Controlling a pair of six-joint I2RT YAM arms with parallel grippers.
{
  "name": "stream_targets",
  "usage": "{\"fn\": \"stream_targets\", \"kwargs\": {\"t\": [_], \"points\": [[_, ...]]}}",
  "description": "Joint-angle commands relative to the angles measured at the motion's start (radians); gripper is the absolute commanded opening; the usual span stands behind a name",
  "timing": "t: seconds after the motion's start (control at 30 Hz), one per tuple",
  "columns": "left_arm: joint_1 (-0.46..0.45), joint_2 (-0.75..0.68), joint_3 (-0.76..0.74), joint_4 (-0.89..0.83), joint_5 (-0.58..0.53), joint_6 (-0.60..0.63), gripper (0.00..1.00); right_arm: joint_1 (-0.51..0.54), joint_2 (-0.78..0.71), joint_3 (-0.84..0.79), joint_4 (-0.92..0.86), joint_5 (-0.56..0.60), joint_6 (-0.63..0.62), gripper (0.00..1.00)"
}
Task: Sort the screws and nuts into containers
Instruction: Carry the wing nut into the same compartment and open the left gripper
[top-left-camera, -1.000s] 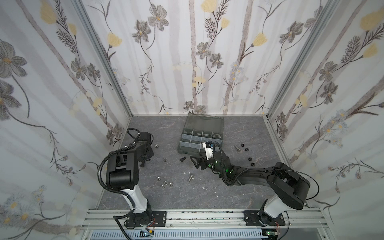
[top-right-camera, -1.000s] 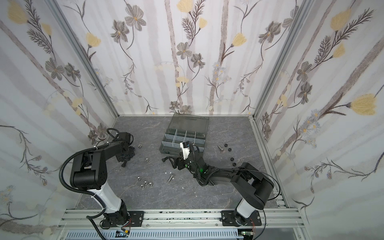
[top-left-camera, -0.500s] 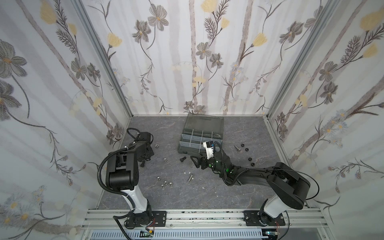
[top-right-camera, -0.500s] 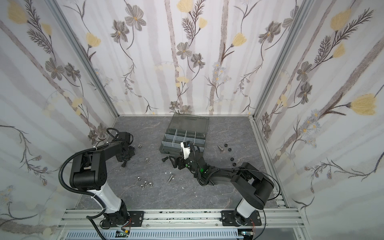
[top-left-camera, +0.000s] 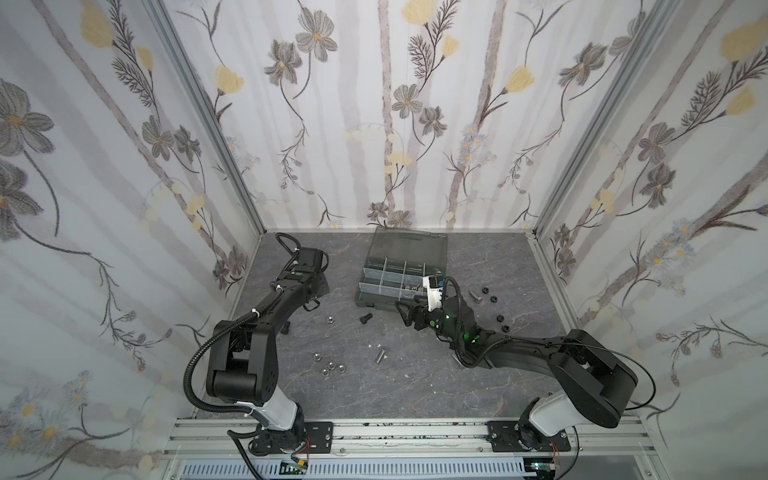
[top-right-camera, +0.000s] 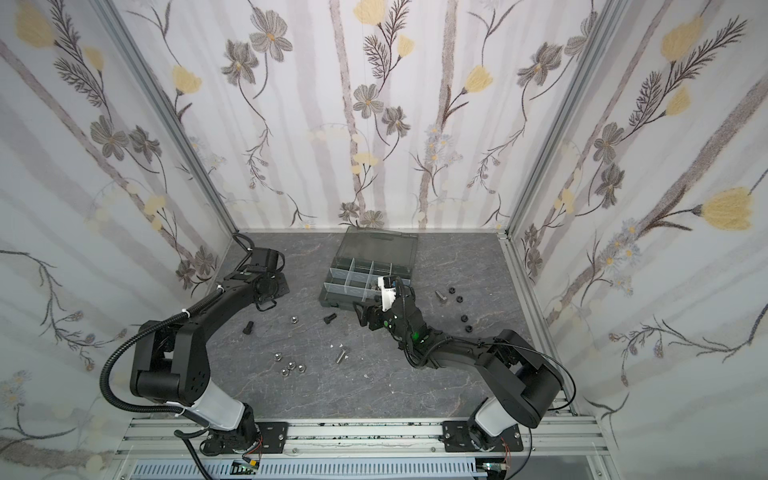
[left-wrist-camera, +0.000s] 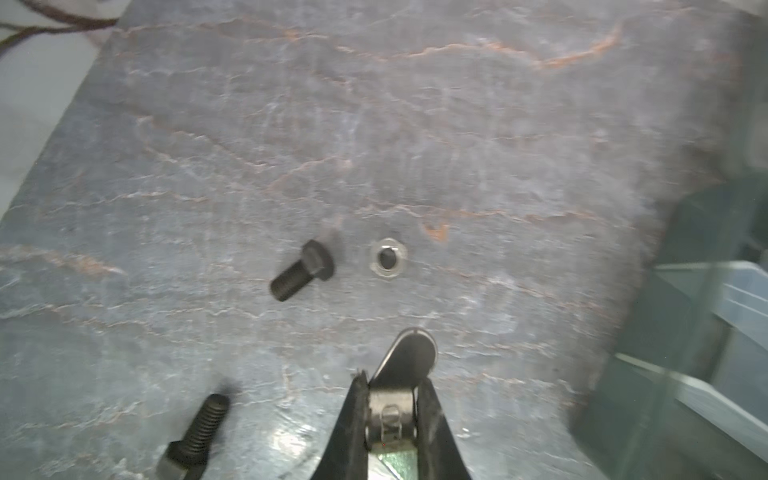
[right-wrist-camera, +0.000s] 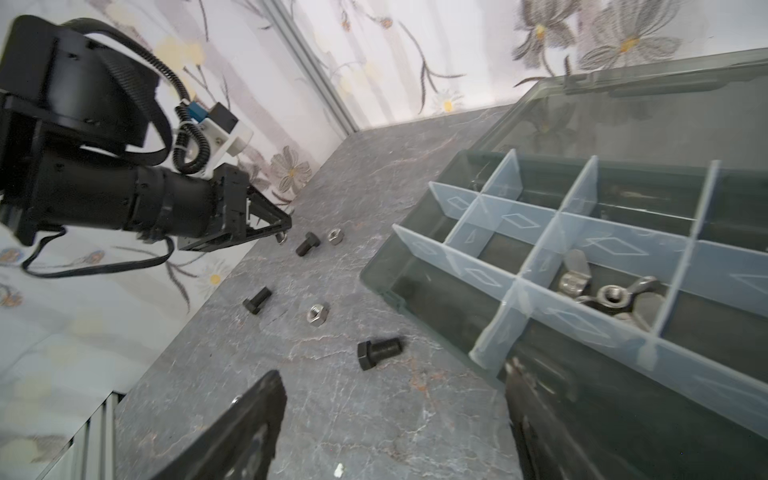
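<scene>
The left fingers (left-wrist-camera: 353, 419) are clamped on a shiny silver steel wing nut (left-wrist-camera: 407, 355), likely hard, light and slippery, best pinched across its hub; the right fingers (right-wrist-camera: 245, 419) stand apart.

A lab test cell dressed as a home — three walls (top-left-camera: 395, 124) of flowered wallpaper meet at bare aluminium posts (top-left-camera: 209, 124), and two black robot arms (top-left-camera: 266, 316) are bolted to a slotted rail (top-left-camera: 407, 432) fronting a grey stone-look counter (top-left-camera: 415, 382).

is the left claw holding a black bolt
No, the left claw is shut on a silver wing nut.
</scene>
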Motion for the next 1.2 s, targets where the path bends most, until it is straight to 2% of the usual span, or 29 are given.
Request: {"fn": "stream_targets", "kwargs": {"t": [0.0, 0.4, 0.83, 1.17], "points": [[-0.065, 0.011, 0.050, -0.026, 0.002, -0.035, 0.12, -0.029, -0.033, -0.022, 0.011, 0.021, -0.001, 0.84], [-0.332, 0.219, 0.341, -0.086, -0.017, -0.054, 0.11, -0.136, -0.097, -0.079, -0.023, 0.073, 0.003, 0.84], [-0.465, 0.523, 0.716, -0.151, 0.039, -0.053, 0.11, -0.187, -0.110, -0.125, 0.010, 0.121, 0.036, 0.84], [-0.514, 0.634, 0.799, -0.143, 0.067, -0.063, 0.11, -0.189, -0.113, -0.132, 0.013, 0.146, 0.037, 0.85]]}}
